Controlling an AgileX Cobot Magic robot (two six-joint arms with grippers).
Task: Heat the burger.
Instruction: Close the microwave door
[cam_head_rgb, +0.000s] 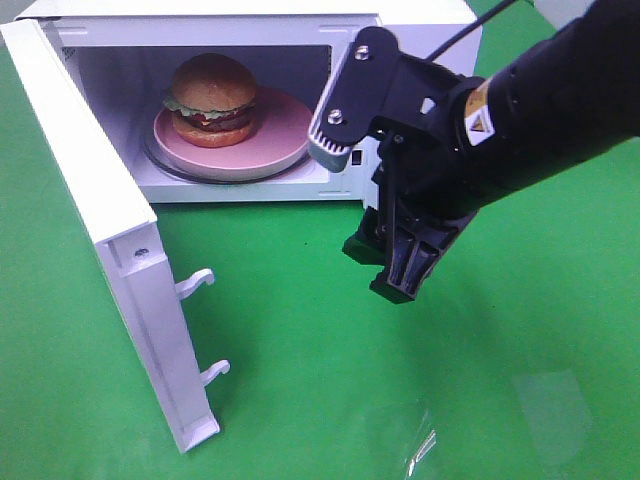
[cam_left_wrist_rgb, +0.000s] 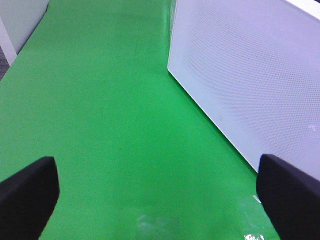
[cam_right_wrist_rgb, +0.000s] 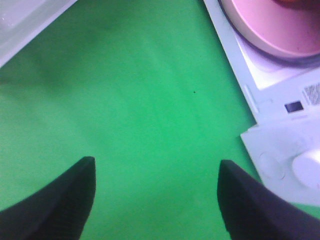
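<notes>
The burger (cam_head_rgb: 212, 98) sits on a pink plate (cam_head_rgb: 280, 135) on the glass turntable inside the open white microwave (cam_head_rgb: 420, 22). My right gripper (cam_head_rgb: 385, 270) hangs in front of the microwave opening, right of the burger and clear of it, pointing down at the green table. In the right wrist view the right gripper (cam_right_wrist_rgb: 157, 200) is open with only green table between its fingers, and the pink plate (cam_right_wrist_rgb: 280, 25) shows at the edge. My left gripper (cam_left_wrist_rgb: 160, 200) is wide open and empty beside a white perforated microwave panel (cam_left_wrist_rgb: 250, 75). The exterior view does not show it.
The microwave door (cam_head_rgb: 110, 230) stands swung out to the left, with two latch hooks (cam_head_rgb: 195, 283) sticking out of its edge. The control panel with a dial (cam_right_wrist_rgb: 305, 170) lies right of the cavity. Green cloth (cam_head_rgb: 300, 400) covers the table.
</notes>
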